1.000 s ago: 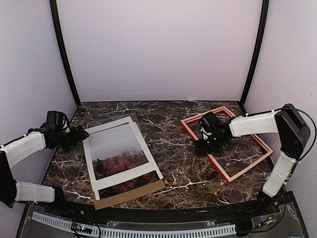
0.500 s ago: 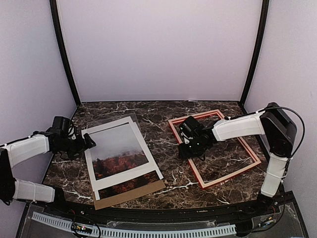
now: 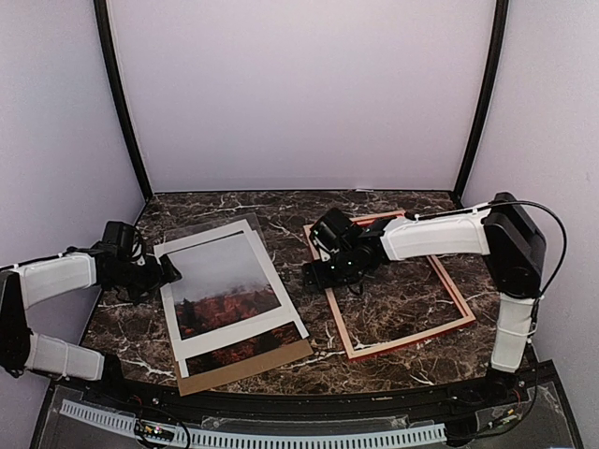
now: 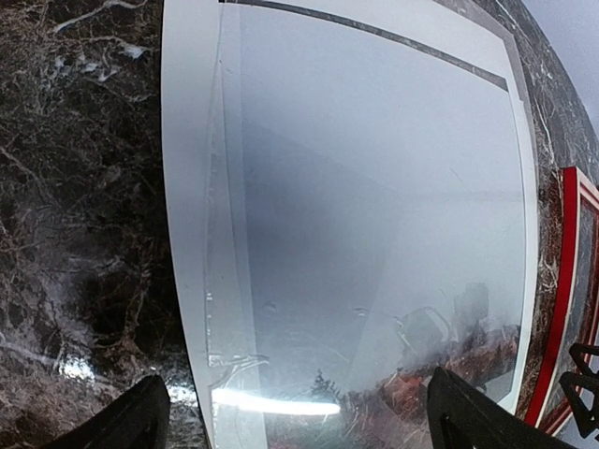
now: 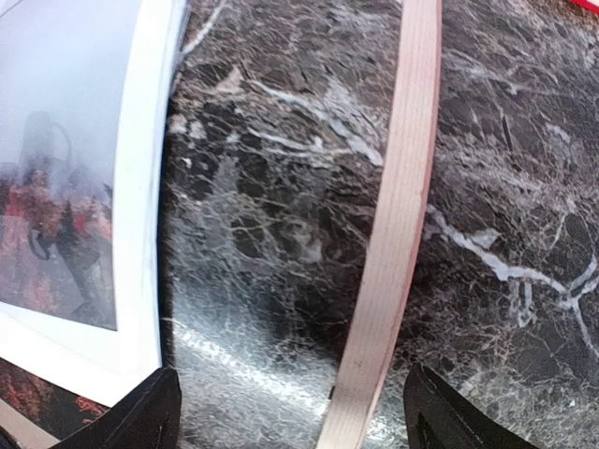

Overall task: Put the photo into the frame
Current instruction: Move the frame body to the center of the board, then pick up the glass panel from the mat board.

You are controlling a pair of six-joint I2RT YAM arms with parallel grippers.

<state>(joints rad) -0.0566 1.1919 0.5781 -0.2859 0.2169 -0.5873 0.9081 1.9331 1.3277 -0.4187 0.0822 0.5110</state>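
Marble tabletop shows through the frame; the photo lies beside it

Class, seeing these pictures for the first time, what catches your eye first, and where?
The photo of red autumn trees under grey sky lies on the left of the table, beneath a white mat. To its right lies the thin frame, the right gripper open over its left rail.
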